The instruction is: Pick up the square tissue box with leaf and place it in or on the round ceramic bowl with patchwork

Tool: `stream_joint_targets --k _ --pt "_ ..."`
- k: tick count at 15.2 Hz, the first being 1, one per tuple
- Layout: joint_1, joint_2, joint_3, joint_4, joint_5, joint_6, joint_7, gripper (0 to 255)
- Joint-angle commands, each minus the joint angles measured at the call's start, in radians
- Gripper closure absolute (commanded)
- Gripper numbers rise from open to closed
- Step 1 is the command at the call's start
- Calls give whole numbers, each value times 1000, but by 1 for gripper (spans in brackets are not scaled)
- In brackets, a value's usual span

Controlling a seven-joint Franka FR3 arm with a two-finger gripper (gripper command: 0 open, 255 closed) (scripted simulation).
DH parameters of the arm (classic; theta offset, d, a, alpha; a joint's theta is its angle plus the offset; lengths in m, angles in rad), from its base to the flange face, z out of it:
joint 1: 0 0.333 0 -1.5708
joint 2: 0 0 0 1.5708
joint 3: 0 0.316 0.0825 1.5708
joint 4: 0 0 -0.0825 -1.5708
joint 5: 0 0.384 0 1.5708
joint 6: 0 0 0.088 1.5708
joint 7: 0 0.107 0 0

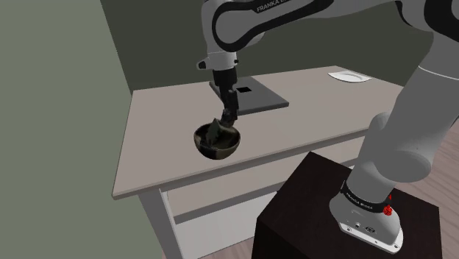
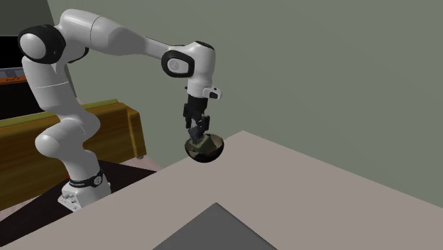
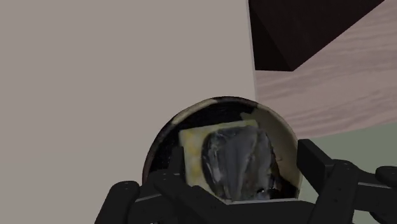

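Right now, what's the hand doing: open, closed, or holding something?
Hand: open, fingers apart and not touching the tissue box, which lies in the bowl.

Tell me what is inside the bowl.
The tissue box lies inside the bowl, just below the open hand. The bowl's floor under the box is covered.

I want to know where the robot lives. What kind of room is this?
Probably a room in a house, maybe a dining room. There is a pale table with a white plate on it, a wooden floor, and plain green-grey walls.
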State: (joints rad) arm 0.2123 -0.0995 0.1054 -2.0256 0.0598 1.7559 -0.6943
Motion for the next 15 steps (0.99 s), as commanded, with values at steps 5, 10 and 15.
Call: stream_joint_targets --k 5,10,15 --pt "-2 4 -2 71 -2 -68 1 0" --pt "-3 13 -3 141 -4 -129 2 0" --pt "-3 13 -3 141 -4 -129 2 0"
